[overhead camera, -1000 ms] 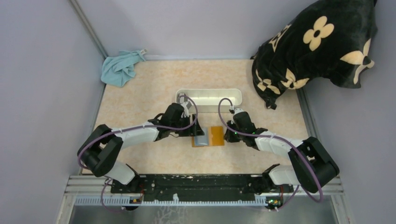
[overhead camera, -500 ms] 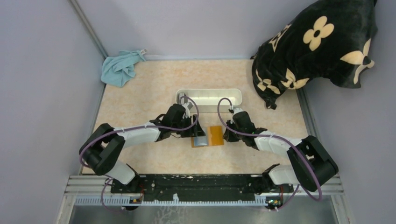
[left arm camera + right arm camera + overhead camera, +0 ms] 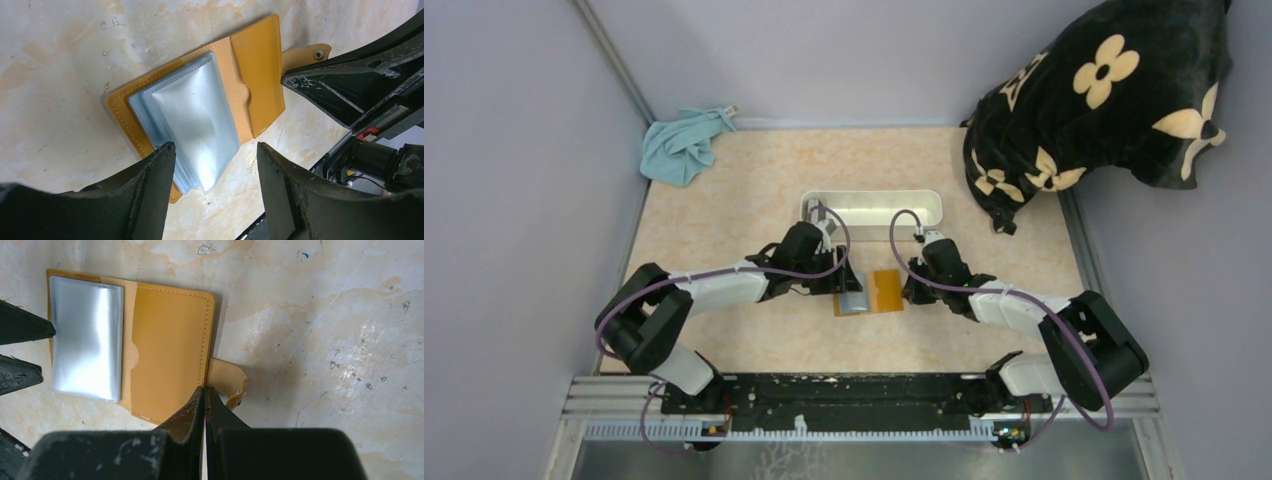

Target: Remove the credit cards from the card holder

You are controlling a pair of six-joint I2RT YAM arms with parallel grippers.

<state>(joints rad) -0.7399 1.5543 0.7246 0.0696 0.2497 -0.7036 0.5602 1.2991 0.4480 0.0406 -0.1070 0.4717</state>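
Note:
The orange-brown card holder (image 3: 886, 291) lies open and flat on the table, also in the left wrist view (image 3: 257, 75) and the right wrist view (image 3: 167, 350). A stack of pale blue-grey shiny sleeves (image 3: 192, 125) covers its left half (image 3: 87, 345). No separate credit card shows; whether cards sit in the sleeves I cannot tell. My left gripper (image 3: 215, 150) is open and hovers over the near end of the sleeves, one finger on each side. My right gripper (image 3: 204, 389) is shut, its tips at the holder's right edge beside the snap strap (image 3: 227, 380).
A long white tray (image 3: 871, 210) stands just behind the two grippers. A teal cloth (image 3: 684, 145) lies at the back left corner. A black cushion with cream flowers (image 3: 1104, 100) fills the back right corner. Walls close in the table on both sides.

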